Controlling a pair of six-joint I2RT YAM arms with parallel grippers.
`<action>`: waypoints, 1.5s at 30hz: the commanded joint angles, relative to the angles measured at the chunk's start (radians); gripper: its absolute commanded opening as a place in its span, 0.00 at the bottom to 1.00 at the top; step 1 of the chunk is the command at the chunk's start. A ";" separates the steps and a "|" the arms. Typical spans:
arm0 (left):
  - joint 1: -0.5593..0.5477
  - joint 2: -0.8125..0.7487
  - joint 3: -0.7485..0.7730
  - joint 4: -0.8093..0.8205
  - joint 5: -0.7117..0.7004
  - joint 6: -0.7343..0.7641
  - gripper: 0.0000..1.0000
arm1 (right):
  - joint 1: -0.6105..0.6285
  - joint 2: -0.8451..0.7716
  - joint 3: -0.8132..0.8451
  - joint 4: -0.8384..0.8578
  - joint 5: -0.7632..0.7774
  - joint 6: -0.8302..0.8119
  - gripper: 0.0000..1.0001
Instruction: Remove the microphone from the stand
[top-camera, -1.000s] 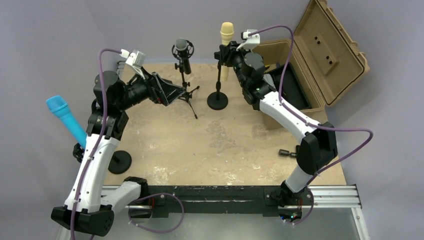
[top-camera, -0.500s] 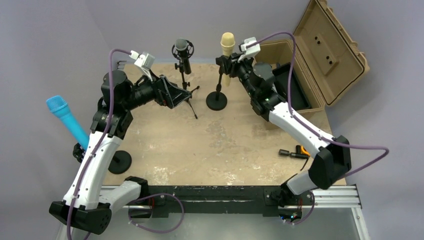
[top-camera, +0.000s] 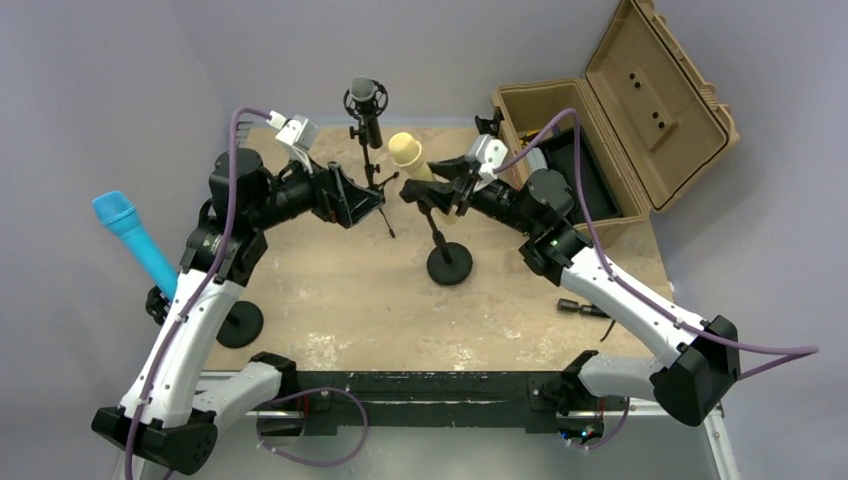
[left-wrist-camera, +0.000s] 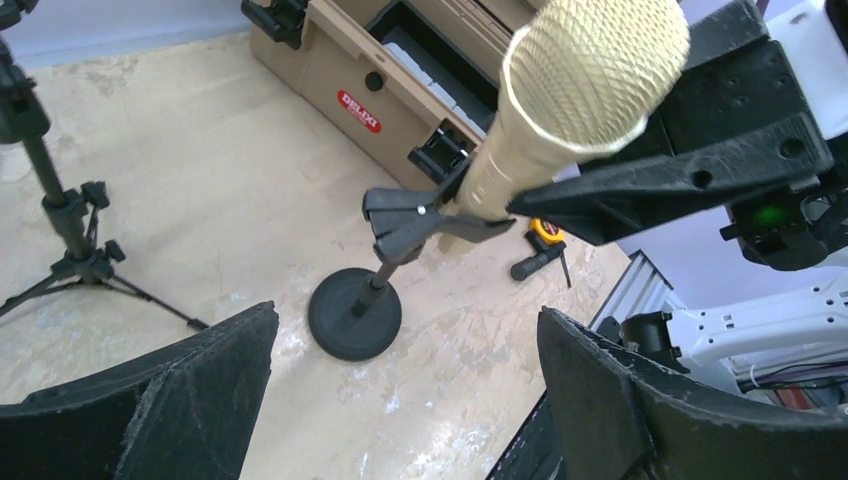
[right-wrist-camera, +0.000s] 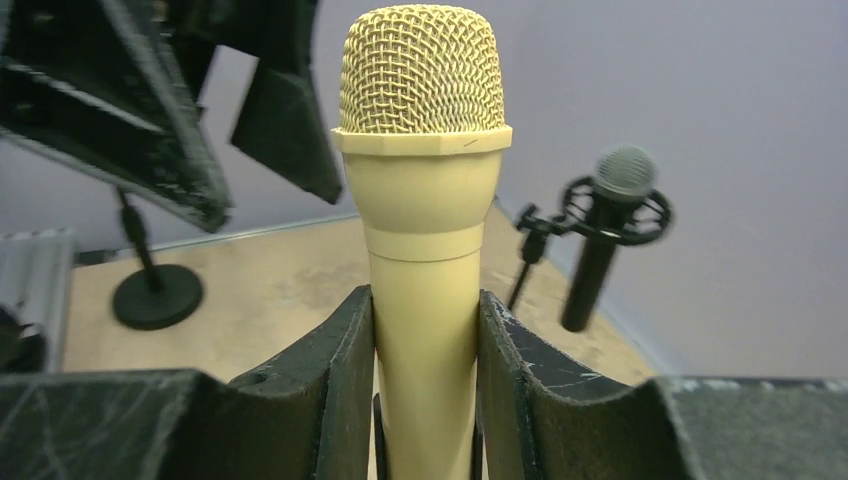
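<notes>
Shifted, both of them – the cream-yellow microphone with the woven mesh head (top-camera: 405, 148) and its black round-based stand (top-camera: 450, 265) were at the back of the table half a second ago, and now the base sits nearer the middle of the worn, sandy tabletop (top-camera: 330, 290). The right arm has moved with them. The pole leans, and the microphone points up and left toward the other arm.

The right gripper (right-wrist-camera: 425, 300) is clenched on the smooth plastic barrel just under the hexagonal collar, with a rough black pad pressing on each side. Lower down, the left wrist view shows the stand's black clip still around the tapered barrel, so the microphone is not out of it yet. Whether the disc base lies fully flat I cannot tell.

The left gripper (top-camera: 368, 200) hangs just beside the mesh head – its two wedge-shaped, gritty black fingers are spread wide with nothing between them.

Behind stands a black studio microphone in a ring mount on a thin tripod (top-camera: 365, 100). A bright blue foam-headed microphone (top-camera: 130, 240) leans on its own stand at the left edge. The tan hard plastic case (top-camera: 650, 90) gapes open at the right rear, and a small black-and-orange tool (top-camera: 585, 308) lies near the right arm.
</notes>
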 joint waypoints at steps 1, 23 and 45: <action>-0.006 -0.158 -0.054 -0.044 -0.058 0.047 0.98 | 0.070 -0.041 0.016 0.154 -0.172 -0.027 0.00; -0.019 -0.574 -0.474 0.127 0.113 0.176 1.00 | 0.155 -0.003 -0.128 0.484 -0.482 0.111 0.00; -0.161 -0.431 -0.557 0.451 0.146 0.557 0.82 | 0.155 0.014 -0.141 0.521 -0.482 0.111 0.00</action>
